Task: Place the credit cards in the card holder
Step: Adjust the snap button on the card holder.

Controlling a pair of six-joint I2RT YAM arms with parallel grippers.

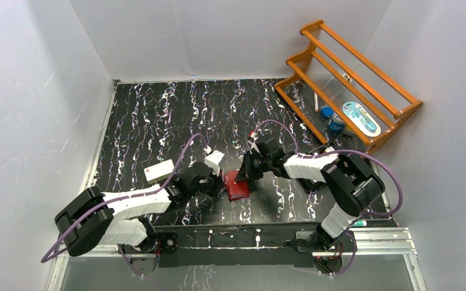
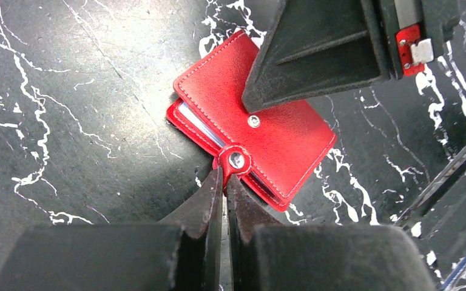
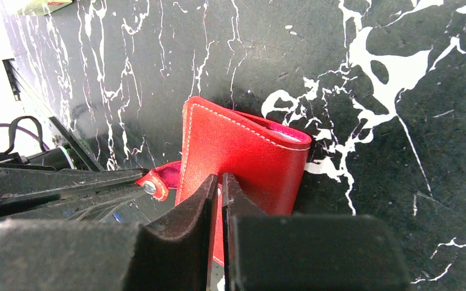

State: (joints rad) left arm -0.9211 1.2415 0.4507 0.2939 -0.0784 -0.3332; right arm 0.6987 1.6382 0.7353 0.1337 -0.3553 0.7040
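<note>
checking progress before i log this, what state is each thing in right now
red leather folding card holder: cover folded shut, snap strap undone
left hand: shut on the snap strap
right hand: shut, tips pressing on the holder's cover

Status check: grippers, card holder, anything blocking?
Left gripper shut on snap tab of card holder. Right gripper shut, tips down on the cover. Tab off its stud, holder folded. In the way: right gripper atop the cover.
</note>
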